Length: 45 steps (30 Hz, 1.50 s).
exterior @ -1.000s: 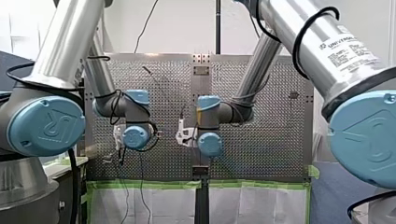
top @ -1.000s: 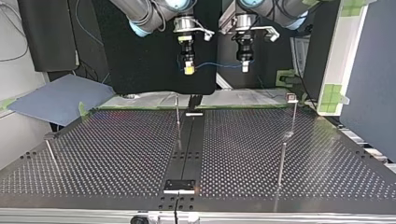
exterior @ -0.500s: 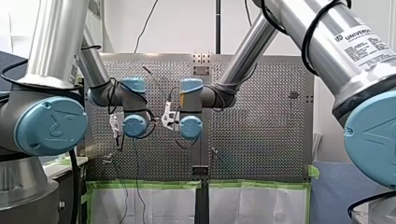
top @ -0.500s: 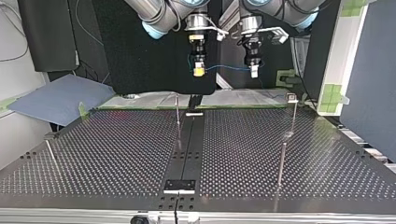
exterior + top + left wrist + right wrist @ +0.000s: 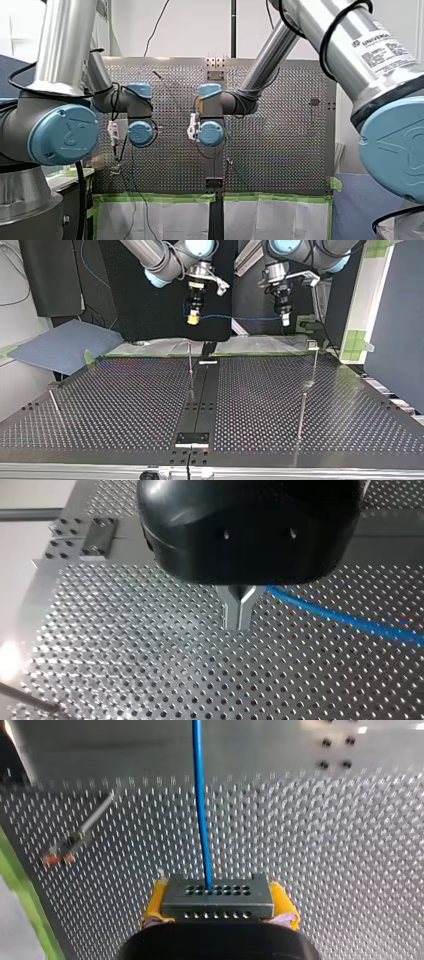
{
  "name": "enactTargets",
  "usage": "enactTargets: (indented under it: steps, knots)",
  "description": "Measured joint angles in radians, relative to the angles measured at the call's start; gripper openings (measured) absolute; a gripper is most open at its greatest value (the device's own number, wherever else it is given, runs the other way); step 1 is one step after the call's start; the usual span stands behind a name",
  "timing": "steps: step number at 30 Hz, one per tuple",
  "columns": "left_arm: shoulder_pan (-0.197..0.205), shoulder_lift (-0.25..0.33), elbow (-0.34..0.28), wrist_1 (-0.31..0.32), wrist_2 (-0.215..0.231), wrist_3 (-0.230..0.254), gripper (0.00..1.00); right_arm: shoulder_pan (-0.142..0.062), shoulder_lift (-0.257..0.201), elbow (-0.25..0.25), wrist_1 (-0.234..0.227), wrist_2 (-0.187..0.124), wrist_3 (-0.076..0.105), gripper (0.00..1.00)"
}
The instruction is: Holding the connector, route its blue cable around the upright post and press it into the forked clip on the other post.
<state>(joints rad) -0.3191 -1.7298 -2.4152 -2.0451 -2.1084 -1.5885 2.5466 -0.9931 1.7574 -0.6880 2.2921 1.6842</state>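
In the top view my right gripper (image 5: 193, 318), with yellow pads, hangs above the table's far edge. It is shut on a grey connector block (image 5: 218, 897) with rows of holes. The blue cable (image 5: 240, 317) runs level from it to my left gripper (image 5: 285, 320), whose metal fingers (image 5: 233, 611) are shut on the cable (image 5: 345, 622). A thin upright post (image 5: 190, 358) stands below my right gripper. A taller post (image 5: 314, 362) with a small clip (image 5: 312, 344) on top stands at the top view's right. Both grippers hang well above the posts.
A further post (image 5: 301, 412) stands nearer the camera at the top view's right, and a leaning one (image 5: 54, 402) at its left. A dark strip (image 5: 200, 400) runs down the middle of the perforated table (image 5: 125, 405). A blue mat (image 5: 65, 345) lies off the far left corner.
The two grippers have drawn apart in the top view, my right one to the left and my left one to the right. The cable between them is now longer and taut.
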Motion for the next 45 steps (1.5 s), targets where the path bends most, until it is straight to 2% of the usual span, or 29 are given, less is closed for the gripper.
enactTargets:
  steps: [3, 5, 7, 11, 13, 19, 25, 32, 37, 45]
  knots:
    - [0.030, 0.000, 0.000, -0.008, 0.029, 0.001, 0.02, -0.007, 0.000, 0.000, -0.012, 0.029, -0.018, 0.00]
    - [0.051, 0.000, 0.001, -0.009, 0.050, 0.002, 0.02, -0.010, -0.001, -0.001, -0.025, 0.036, -0.032, 0.00]
    - [0.068, 0.000, 0.001, -0.009, 0.067, 0.003, 0.02, -0.012, -0.002, -0.005, -0.038, 0.032, -0.045, 0.00]
    - [0.097, 0.001, 0.004, -0.013, 0.096, 0.004, 0.02, -0.014, -0.010, -0.023, -0.062, 0.006, -0.078, 0.00]
    - [0.102, 0.001, 0.008, -0.019, 0.100, 0.002, 0.02, -0.016, -0.019, -0.032, -0.067, -0.009, -0.085, 0.00]
    - [0.109, 0.016, 0.026, -0.037, 0.105, -0.032, 0.02, -0.028, -0.064, -0.047, -0.087, -0.062, -0.075, 0.00]
    - [0.114, 0.062, 0.055, -0.065, 0.104, -0.074, 0.02, -0.044, -0.122, -0.062, -0.106, -0.120, -0.073, 0.00]
    - [0.126, 0.123, 0.086, -0.122, 0.085, -0.096, 0.02, -0.053, -0.166, -0.112, -0.055, -0.188, -0.071, 0.00]
    - [0.130, 0.160, 0.102, -0.159, 0.072, -0.129, 0.02, -0.055, -0.170, -0.141, -0.031, -0.236, -0.073, 0.00]
    - [0.132, 0.234, 0.155, -0.235, 0.069, -0.195, 0.02, -0.062, -0.170, -0.206, 0.043, -0.315, -0.090, 0.00]
